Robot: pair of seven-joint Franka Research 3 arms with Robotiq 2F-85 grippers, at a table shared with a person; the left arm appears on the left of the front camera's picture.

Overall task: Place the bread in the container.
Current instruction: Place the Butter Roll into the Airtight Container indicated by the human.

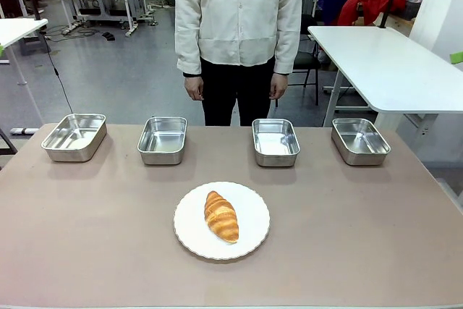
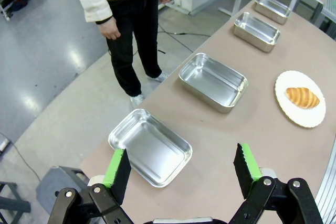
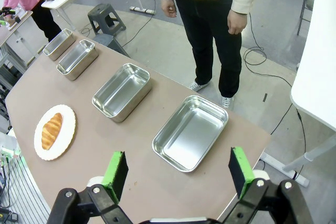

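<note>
The bread [image 1: 221, 216] lies on a plate [image 1: 255, 240], well ahead of my left gripper [image 2: 182, 170] and off to its right, and far to the left of my right gripper [image 3: 177, 171]. Both hang spread wide, empty. Four steel trays [image 1: 275, 142] stand in a row on the bench [image 1: 87, 251] past the plate; which takes the bread I cannot tell. The pick comes first, I judge: descend over the bread's middle, jaws across its narrow width, closing gently to spare the crust.

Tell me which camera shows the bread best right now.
The front view: the bread lies close and central on the white plate, ridges clear. Both wrist views show it whole but small, far off toward a frame edge.
</note>
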